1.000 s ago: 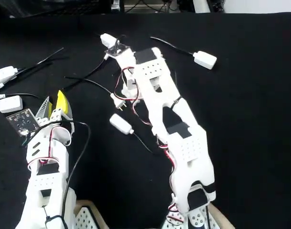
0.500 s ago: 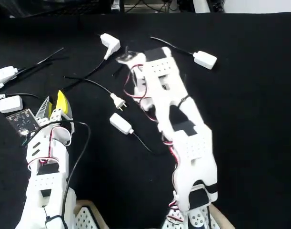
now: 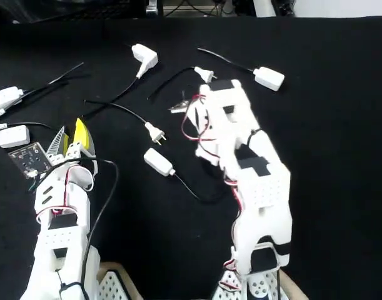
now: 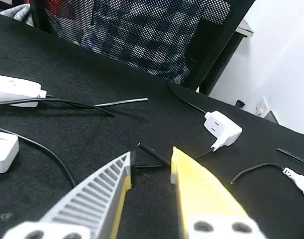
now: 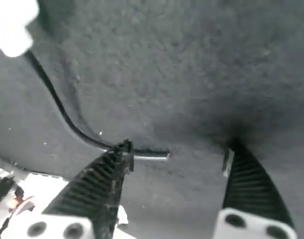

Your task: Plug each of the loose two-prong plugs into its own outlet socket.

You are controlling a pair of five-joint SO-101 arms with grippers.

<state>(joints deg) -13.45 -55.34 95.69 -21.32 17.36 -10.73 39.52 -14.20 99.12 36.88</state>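
Two loose two-prong plugs lie on the black table: one [image 3: 206, 75] at the back on a curved cord, one [image 3: 156, 133] in the middle. White outlet sockets lie at the back left [image 3: 144, 56], the back right [image 3: 269, 78] and the middle [image 3: 158, 161]; two more [image 3: 6, 97] [image 3: 12, 135] lie at the left edge. My right gripper [image 3: 185, 103] [image 5: 176, 152] hangs open just above the cloth, with a bare cord end [image 5: 152, 156] between its fingers. My left gripper [image 3: 69, 134] [image 4: 151, 159] is open and holds nothing; the back-left socket [image 4: 222, 127] lies beyond it.
Thin black cords trail across the left and middle of the table. A small circuit board [image 3: 30, 159] sits beside my left arm. A white blurred object [image 5: 10, 25] lies at the edge of the right wrist view. The table's right side is bare cloth.
My right arm has pulled back from the back-left socket and swung right, uncovering the back plug and its cord. The left arm has not moved.
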